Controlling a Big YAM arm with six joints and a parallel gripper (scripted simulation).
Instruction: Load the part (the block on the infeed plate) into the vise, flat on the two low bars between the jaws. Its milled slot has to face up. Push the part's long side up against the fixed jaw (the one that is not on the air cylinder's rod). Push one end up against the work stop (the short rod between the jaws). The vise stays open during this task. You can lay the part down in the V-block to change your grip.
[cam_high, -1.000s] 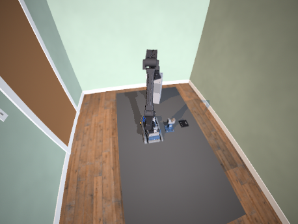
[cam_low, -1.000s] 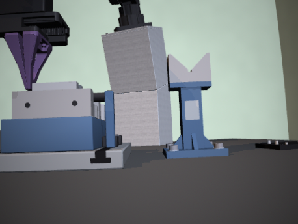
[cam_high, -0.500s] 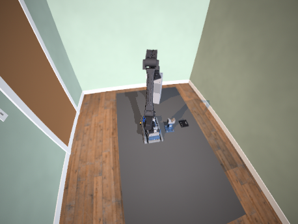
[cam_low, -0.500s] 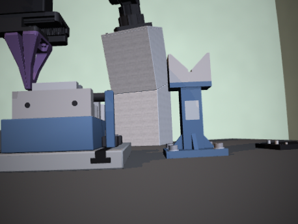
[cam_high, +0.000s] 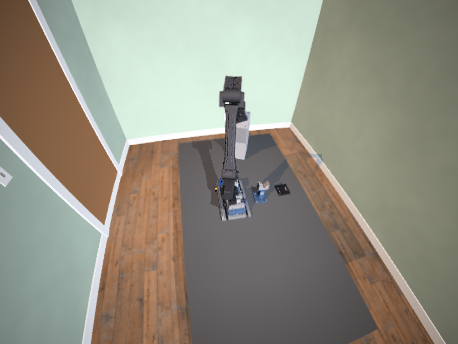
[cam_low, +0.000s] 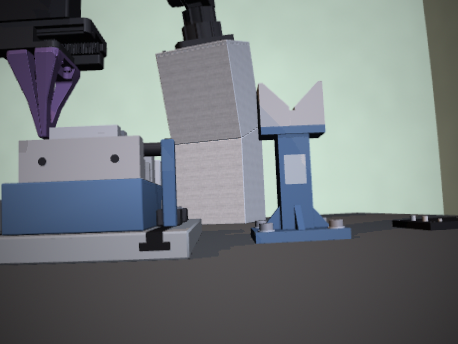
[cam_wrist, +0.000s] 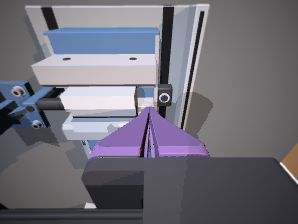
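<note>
The part, a pale block (cam_low: 85, 132) (cam_wrist: 100, 101), lies between the vise jaws. Its left end in the wrist view meets the work stop, a dark rod (cam_wrist: 50, 103). Its long side is beside the fixed jaw (cam_low: 80, 160) (cam_wrist: 95, 71), with a thin dark line between them; I cannot tell if they touch. The other jaw (cam_wrist: 100, 128) stands apart on the opposite side. No slot can be made out on the part's top. My gripper (cam_low: 44, 136) (cam_wrist: 149, 112) is shut and empty, its tips just past the part's end away from the stop.
The V-block (cam_high: 262, 185) (cam_low: 292, 120) stands on a blue post beside the vise, on the stop's side. The infeed plate (cam_high: 282, 189) (cam_low: 430, 223) lies beyond it, with no block on it. A small dark clamp (cam_wrist: 164, 95) sits near my fingertips on the vise base.
</note>
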